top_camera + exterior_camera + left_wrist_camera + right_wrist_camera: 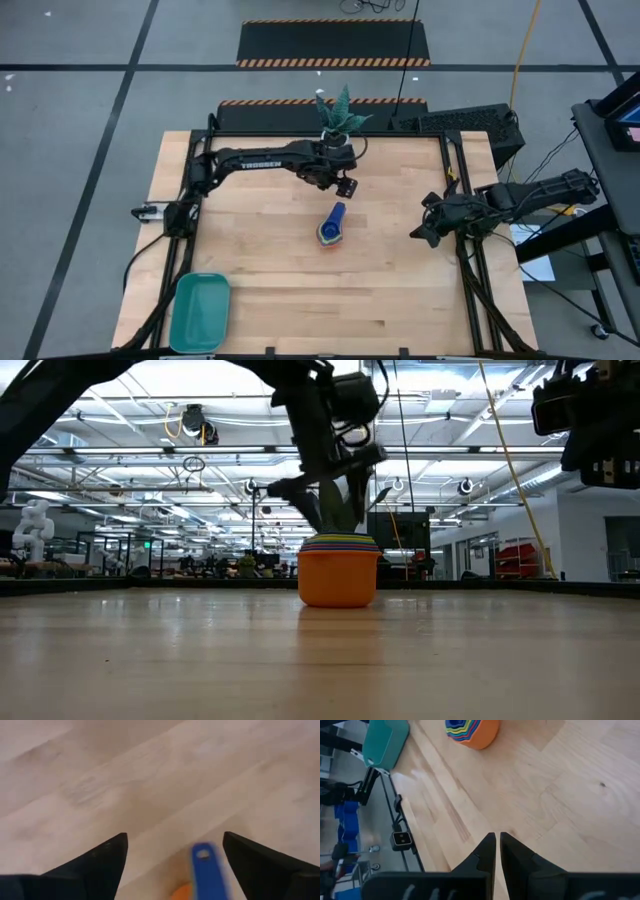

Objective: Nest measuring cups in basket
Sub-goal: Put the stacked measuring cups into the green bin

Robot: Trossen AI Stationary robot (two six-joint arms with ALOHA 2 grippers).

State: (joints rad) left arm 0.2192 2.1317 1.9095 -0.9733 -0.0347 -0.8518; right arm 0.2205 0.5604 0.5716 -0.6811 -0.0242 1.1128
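The measuring cups (330, 230) stand nested in one stack on the table's middle, orange outermost, with a blue handle (338, 212) pointing toward the far edge. They also show in the low view (339, 568) and the right wrist view (472, 731). My left gripper (343, 184) is open, above the table just beyond the handle's far end (204, 865); its fingers stand either side of it without touching. My right gripper (424, 232) is shut and empty at the table's right. The teal basket (199, 312) lies at the near left corner.
A white pot with a green plant (338, 122) stands at the far edge, close behind my left gripper. Black frame rails run along the table's left and right sides. Bare wood lies between the cups and the basket.
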